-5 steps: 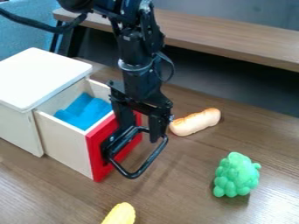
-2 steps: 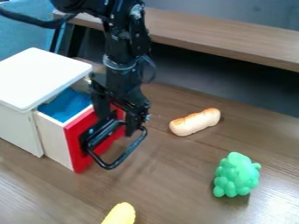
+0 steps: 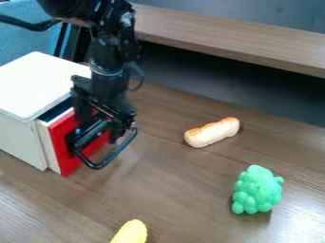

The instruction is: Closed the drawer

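jutting slightly from one box (image 3: pixel 38 85): one drawer (image 3: pixel 61 142), one black handle (image 3: pixel 95 165).

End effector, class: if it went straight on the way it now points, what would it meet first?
The end effector points down by the red drawer front; the black handle probably comes first, then the tabletop, though depth is unclear.

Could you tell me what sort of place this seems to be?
Probably a robot test area: a black robot arm stands over a wooden tabletop, with toy-like bread and a small white cabinet.
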Tool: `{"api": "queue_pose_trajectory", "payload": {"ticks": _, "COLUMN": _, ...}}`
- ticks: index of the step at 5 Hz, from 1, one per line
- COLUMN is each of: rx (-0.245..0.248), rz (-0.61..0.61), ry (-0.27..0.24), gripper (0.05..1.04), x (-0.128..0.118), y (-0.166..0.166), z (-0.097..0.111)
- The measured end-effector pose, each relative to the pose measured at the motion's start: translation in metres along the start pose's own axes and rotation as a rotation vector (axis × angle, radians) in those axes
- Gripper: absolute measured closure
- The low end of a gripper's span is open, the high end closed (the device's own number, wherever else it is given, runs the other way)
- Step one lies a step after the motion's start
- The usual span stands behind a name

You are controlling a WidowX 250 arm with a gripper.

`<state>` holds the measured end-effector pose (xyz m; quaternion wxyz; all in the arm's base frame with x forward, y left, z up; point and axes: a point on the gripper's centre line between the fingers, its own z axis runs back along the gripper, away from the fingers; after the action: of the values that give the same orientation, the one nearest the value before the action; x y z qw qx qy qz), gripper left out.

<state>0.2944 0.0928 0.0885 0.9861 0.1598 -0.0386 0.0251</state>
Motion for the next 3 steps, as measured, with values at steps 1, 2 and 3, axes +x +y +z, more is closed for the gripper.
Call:
{"api": "queue_pose_trajectory", "payload": {"ticks": 1, "rx": 0.032, "rz": 0.027, "ry": 0.008, "gripper": 0.084, "x": -0.0021, "y": 0.0168, "z": -0.0036}}
{"api": "queue_pose_trajectory", "payload": {"ticks": 2, "rx": 0.045, "rz": 0.044, "ry": 0.018, "gripper": 0.084, "x": -0.0051, "y": 0.0261, "z": -0.0066}}
{"api": "queue_pose_trajectory", "payload": {"ticks": 3, "rx": 0.065, "rz": 0.037, "ry": 0.012, "gripper": 0.084, "x": -0.0032, "y": 0.0256, "z": -0.0050}}
